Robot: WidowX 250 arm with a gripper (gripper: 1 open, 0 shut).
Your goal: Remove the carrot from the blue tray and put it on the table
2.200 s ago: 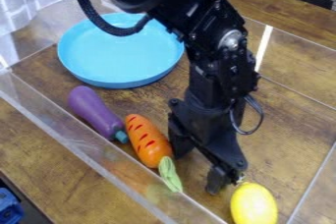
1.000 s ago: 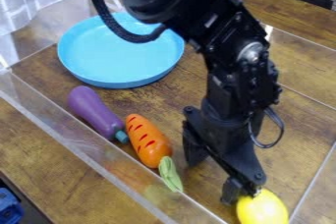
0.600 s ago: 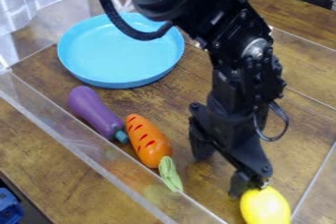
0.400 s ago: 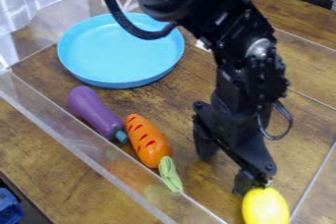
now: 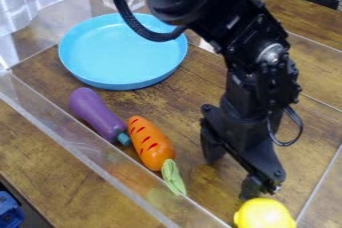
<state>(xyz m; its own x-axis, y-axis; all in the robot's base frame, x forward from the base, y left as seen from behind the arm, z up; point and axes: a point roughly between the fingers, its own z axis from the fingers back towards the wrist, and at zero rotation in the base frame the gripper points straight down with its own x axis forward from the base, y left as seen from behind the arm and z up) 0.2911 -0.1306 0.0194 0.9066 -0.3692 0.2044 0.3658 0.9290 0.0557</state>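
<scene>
The orange carrot (image 5: 151,142) with its green top lies on the wooden table (image 5: 307,82), close to the clear front wall and outside the blue tray (image 5: 123,50). The round light-blue tray sits empty at the back left. My gripper (image 5: 234,172) points down at the table to the right of the carrot, open, with nothing between its black fingers (image 5: 214,150). Its right finger stands just above a yellow lemon (image 5: 263,215).
A purple eggplant (image 5: 96,112) lies left of the carrot, nearly touching it. A clear acrylic wall (image 5: 80,157) runs along the front edge. The black arm (image 5: 214,22) reaches over the tray's right side.
Since the earliest frame the arm and gripper have shifted right, away from the carrot and toward the lemon. The gripper stays open. The carrot and eggplant have not moved.
</scene>
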